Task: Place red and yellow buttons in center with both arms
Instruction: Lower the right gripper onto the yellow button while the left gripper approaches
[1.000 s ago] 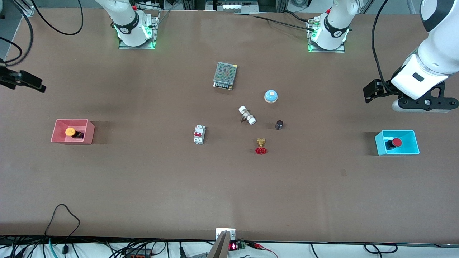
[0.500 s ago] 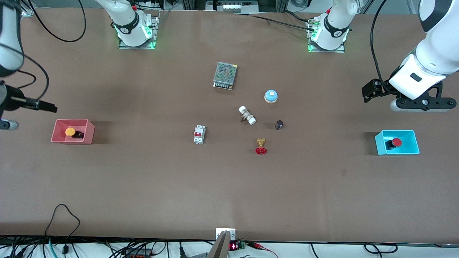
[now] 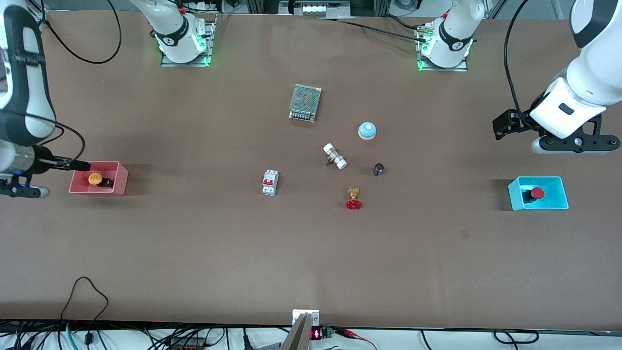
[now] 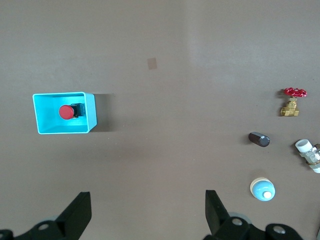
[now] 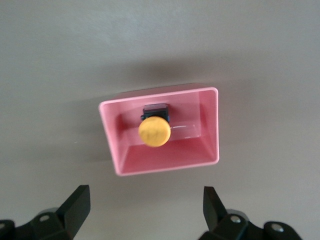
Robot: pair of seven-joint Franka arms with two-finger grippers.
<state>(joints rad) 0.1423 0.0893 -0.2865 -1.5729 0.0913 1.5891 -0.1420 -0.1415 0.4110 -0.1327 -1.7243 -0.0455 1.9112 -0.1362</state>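
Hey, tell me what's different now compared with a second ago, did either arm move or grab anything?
The right gripper has swung in along the right arm's end of the table and now hangs open by the pink box, over the yellow button. The left gripper barely shifted, open above the table near the blue box holding the red button. Nothing was grasped; both buttons and the middle items stayed put.
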